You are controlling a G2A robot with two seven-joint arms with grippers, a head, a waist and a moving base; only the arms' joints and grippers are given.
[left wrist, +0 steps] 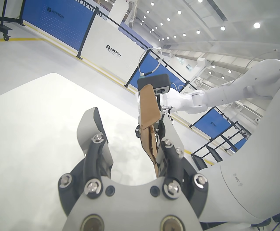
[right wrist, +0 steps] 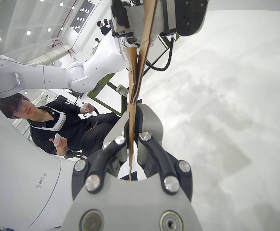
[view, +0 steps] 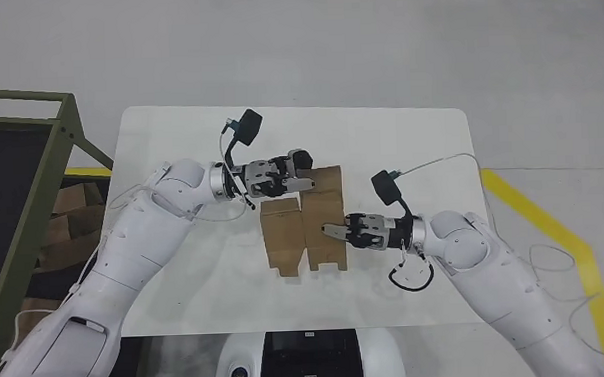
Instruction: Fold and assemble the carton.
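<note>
The flattened brown carton (view: 303,223) is over the middle of the white table (view: 180,143), its flaps pointing toward the front edge. My right gripper (view: 332,230) is shut on the carton's right-hand edge; in the right wrist view the cardboard (right wrist: 131,91) runs edge-on between the two fingers (right wrist: 148,124). My left gripper (view: 306,166) is at the carton's far edge and stands open. In the left wrist view its fingers are wide apart, and the carton (left wrist: 149,109) lies close against one finger (left wrist: 168,135).
A green metal frame (view: 40,128) with stacked cardboard (view: 68,212) stands off the table's left side. Yellow floor tape (view: 543,220) runs to the right. The table has bare room at the back and the left.
</note>
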